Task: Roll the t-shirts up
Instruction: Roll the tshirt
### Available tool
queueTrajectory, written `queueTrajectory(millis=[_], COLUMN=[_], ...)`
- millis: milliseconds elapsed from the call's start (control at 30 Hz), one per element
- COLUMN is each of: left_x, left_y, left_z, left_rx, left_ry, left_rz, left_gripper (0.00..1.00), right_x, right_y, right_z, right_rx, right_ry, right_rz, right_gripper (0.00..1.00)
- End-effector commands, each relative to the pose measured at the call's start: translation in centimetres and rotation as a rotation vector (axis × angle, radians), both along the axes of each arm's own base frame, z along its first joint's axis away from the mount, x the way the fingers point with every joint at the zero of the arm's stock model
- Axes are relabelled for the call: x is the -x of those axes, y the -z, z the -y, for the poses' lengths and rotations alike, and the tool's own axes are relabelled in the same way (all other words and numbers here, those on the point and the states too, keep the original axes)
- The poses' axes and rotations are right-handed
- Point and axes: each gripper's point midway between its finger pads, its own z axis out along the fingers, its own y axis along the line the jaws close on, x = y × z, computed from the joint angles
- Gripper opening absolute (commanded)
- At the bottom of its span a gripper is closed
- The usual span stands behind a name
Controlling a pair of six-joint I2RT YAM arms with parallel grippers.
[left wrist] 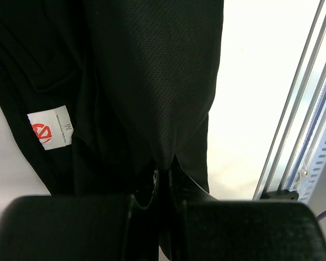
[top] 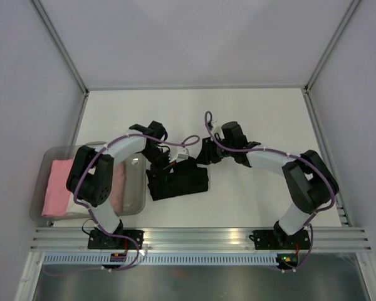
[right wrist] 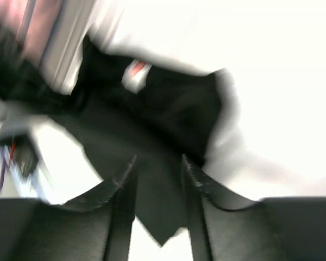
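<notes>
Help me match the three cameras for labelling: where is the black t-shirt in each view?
Top external: black t-shirt on the table, just below picture centre.
Left wrist: fills the upper left, pinched in the left pincer.
Right wrist: blurred, centre, running through the right pincer.
Shared landmark: its pale neck label, seen in both wrist views.

A black t-shirt (top: pixel 178 183) lies mid-table in a crumpled folded bundle, its white neck label (left wrist: pixel 50 128) showing. A pink t-shirt (top: pixel 56 187) lies folded in a clear tub (top: pixel 136 188).
</notes>
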Motion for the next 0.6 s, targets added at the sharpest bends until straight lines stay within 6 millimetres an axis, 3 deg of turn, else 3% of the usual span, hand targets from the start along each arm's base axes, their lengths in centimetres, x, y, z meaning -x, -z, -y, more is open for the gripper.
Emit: queueTrajectory(millis=[0, 33, 67, 100, 233, 567], left_x=[-0.4, -0.4, -0.4, -0.5, -0.5, -0.5], left_y=[0.1, 0.1, 0.1, 0.1, 0.0, -0.1], left_z=[0.1, 0.1, 0.2, 0.1, 0.1, 0.2], left_rx=[-0.003, -0.004, -0.003, -0.005, -0.003, 0.006], left_ry=[-0.016, -0.017, -0.013, -0.013, -0.015, -0.006], left_rz=[0.015, 0.013, 0.015, 0.018, 0.019, 0.025], left_gripper=[0.02, 0.02, 0.02, 0.02, 0.02, 0.02], right_x=[-5.2, -6.5, -6.6, -6.9, -7.6, -4.7], right_y=[-2.8, -2.5, -0.6, 0.1, 1.7, 5.1], right_z=[1.4, 1.6, 1.7, 1.7, 0.7, -2.3], right_rx=[-0.039, -0.003, 0.036, 0.049, 0.058, 0.011], right_ry=[0.178, 0.226, 0.233, 0.246, 0.23, 0.122], right_rz=[0.047, 0.06, 0.015, -0.002, -0.007, -0.103], right_gripper=[0.47, 0.48, 0.48, 0.49, 0.5, 0.47])
